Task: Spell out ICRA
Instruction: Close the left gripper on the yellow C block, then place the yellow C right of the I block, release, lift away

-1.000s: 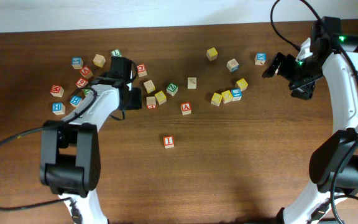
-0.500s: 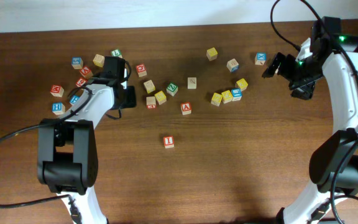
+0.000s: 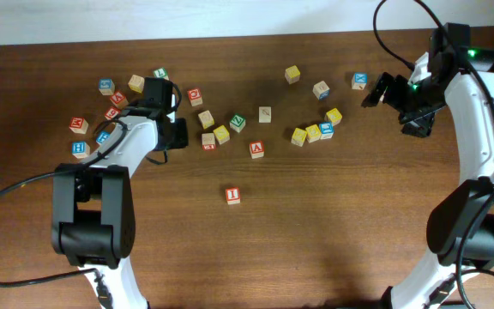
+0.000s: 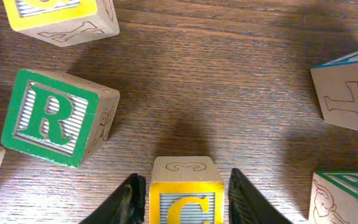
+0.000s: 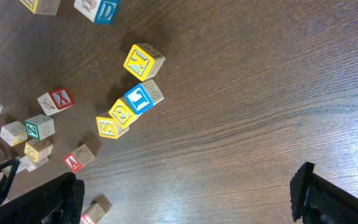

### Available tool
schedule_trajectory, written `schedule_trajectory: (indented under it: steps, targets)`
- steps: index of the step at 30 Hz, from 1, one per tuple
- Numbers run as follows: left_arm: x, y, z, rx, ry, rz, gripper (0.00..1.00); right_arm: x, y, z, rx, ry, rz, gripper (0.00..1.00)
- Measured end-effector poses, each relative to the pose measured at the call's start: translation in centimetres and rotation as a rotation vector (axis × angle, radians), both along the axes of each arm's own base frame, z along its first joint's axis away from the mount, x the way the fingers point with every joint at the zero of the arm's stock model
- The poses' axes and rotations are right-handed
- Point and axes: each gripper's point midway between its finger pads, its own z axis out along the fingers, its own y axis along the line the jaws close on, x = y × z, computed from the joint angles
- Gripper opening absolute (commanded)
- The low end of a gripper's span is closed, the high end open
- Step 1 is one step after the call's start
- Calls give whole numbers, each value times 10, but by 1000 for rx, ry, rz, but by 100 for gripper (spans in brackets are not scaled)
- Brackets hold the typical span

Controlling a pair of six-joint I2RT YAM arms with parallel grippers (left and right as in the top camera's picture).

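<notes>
We have the C (image 4: 185, 202) squarely between the left jaws, which stand spread with a sliver of gap either side, pinching nothing; the R (image 4: 55, 118) lies just ahead-left of them; the right jaws gape, far off

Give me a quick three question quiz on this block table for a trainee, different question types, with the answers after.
1. Multiple choice: which cube sits between the left gripper fingers? a) green R b) yellow C c) red A
2. True or false: the red I cube lies apart from all other cubes.
3. Fill in: the right gripper holds ____.
Key: 1 b; 2 true; 3 nothing.
</notes>
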Motion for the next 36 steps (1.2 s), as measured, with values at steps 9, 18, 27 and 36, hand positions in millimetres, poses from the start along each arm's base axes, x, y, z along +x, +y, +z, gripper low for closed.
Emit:
schedule_trajectory:
  steps: [9,18,27,36]
  targets:
    - [-1,1,0,3,5,2,17,0,0,0,0,0,0,98]
    - [-26,-30,76,-186,-35,-70,14,-1,0,0,0,3,0,98]
    - [-121,-128,89,-373,235,-114,15,-1,0,0,1,3,-1,98]
    - [-141,-195,61,-286,151,-110,14,-1,0,0,1,3,0,98]
